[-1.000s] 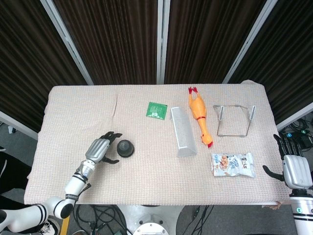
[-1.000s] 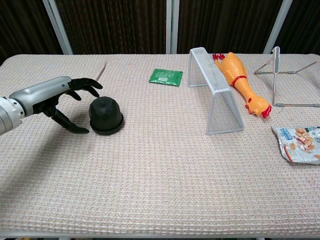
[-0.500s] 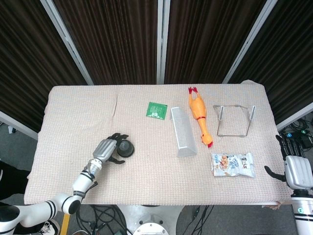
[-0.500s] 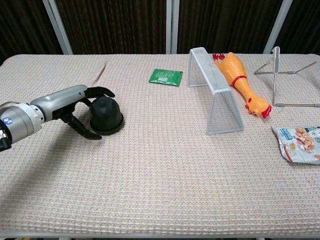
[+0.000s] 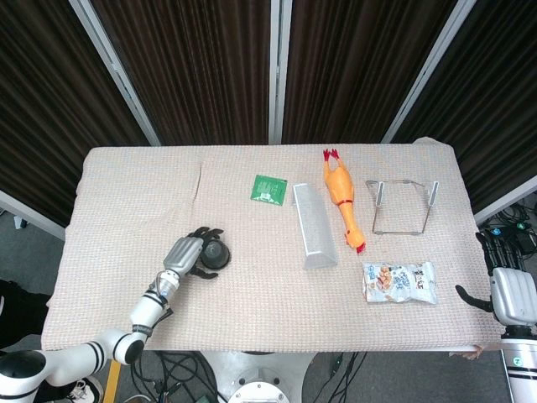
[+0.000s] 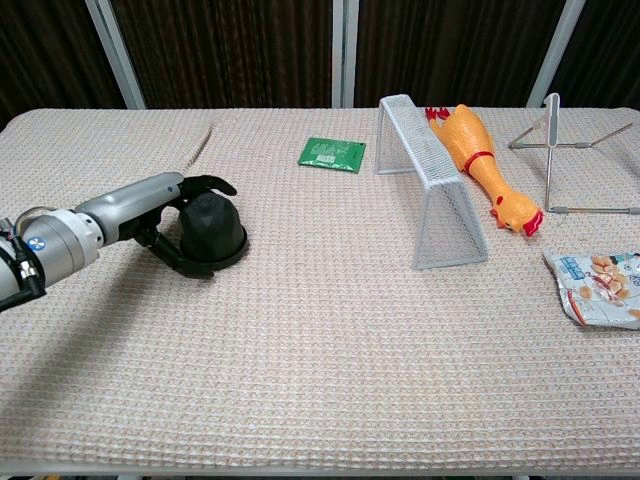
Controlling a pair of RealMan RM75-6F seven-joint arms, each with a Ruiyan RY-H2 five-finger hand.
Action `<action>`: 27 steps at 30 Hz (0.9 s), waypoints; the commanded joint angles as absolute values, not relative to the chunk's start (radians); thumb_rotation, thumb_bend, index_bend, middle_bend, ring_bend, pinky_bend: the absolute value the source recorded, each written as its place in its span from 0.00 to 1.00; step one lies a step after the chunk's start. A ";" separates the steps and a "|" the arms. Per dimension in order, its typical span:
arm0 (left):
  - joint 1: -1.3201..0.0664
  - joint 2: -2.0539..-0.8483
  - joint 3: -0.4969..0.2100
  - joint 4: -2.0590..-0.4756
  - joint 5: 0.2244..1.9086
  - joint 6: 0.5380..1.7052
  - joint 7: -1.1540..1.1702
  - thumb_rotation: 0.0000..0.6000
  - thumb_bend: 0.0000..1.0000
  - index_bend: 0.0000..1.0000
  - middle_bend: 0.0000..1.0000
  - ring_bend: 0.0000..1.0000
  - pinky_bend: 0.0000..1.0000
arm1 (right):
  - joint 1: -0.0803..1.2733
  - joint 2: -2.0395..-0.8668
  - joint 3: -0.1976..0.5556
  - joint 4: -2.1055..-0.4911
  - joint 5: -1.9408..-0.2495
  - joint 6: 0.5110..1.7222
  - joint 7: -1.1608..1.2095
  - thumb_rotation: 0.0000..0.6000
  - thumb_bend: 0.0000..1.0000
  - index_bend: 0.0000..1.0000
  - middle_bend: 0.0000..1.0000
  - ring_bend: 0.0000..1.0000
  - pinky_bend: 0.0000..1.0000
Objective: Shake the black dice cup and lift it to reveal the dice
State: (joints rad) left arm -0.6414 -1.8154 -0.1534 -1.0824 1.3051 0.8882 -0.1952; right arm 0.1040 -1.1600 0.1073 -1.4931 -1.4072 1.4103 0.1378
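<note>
The black dice cup stands mouth-down on the cloth at the left of the table. My left hand reaches it from the left. Its fingers lie over the cup's top and the thumb curls against its near base, so the hand grips the cup. No dice show; anything under the cup is hidden. My right hand hangs off the table's right edge, fingers apart, holding nothing. It does not appear in the chest view.
A white wire rack lies mid-table beside a rubber chicken. A green packet sits behind, a metal stand at far right, and a snack bag near the right front.
My left hand slid right across the cloth and wrapped around the dice cup. The cup has stayed in place. The right hand has barely moved.
</note>
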 commanded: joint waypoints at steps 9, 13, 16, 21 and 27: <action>-0.645 -1.833 -0.156 -1.058 1.300 0.891 -0.203 1.00 0.15 0.18 0.27 0.15 0.26 | 0.103 -1.163 0.107 -1.488 -1.401 1.405 0.138 1.00 0.09 0.00 0.00 0.00 0.00; -0.644 -1.842 -0.155 -1.049 1.304 0.901 -0.199 1.00 0.16 0.18 0.29 0.17 0.26 | 0.103 -1.163 0.108 -1.487 -1.400 1.404 0.138 1.00 0.09 0.00 0.00 0.00 0.00; -0.644 -1.846 -0.157 -1.045 1.304 0.906 -0.201 1.00 0.18 0.20 0.30 0.18 0.27 | 0.102 -1.163 0.108 -1.487 -1.398 1.403 0.138 1.00 0.09 0.00 0.00 0.00 0.00; -0.642 -1.848 -0.162 -1.045 1.307 0.925 -0.201 1.00 0.20 0.24 0.34 0.22 0.30 | 0.101 -1.163 0.107 -1.485 -1.397 1.401 0.140 1.00 0.09 0.00 0.00 0.00 0.00; -0.635 -1.827 -0.171 -1.067 1.310 0.952 -0.195 1.00 0.23 0.29 0.37 0.24 0.32 | 0.101 -1.165 0.107 -1.481 -1.394 1.397 0.143 1.00 0.09 0.00 0.00 0.00 0.00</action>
